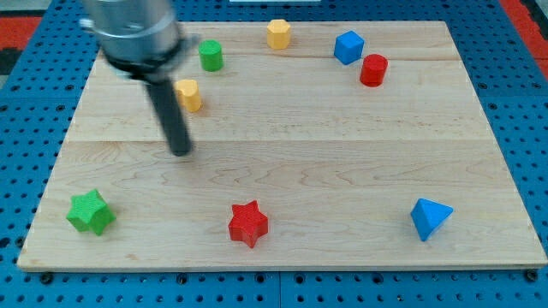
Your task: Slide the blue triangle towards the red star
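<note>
Pale wooden board [342, 171], blue pegboard surface [34, 94] around it, red strip [524, 10] at top corners

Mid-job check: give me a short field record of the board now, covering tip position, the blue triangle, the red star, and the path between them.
tip: my tip rests on the wooden board, left of centre, touching no block
target block: blue triangle, near the view's bottom right
goal: red star, bottom centre
gap: bare wood between triangle and star
nearest to tip: yellow heart, just above it
contact with triangle: none, tip far to its left
</note>
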{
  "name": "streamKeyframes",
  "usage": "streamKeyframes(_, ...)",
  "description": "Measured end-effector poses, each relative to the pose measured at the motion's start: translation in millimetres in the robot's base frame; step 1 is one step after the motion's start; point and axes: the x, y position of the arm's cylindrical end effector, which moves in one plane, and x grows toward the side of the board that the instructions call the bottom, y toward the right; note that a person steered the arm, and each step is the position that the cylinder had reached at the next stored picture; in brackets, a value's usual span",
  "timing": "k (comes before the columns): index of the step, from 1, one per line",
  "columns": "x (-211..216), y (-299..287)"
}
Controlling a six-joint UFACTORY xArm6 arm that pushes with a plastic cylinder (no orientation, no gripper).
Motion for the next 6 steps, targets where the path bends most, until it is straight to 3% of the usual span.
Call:
streamKeyframes(2, 34, 249)
streamKeyframes(3, 97, 328)
streamKeyframes(4, 143, 321)
streamKeyframes(5, 97, 265)
streamKeyframes(6, 54, 261)
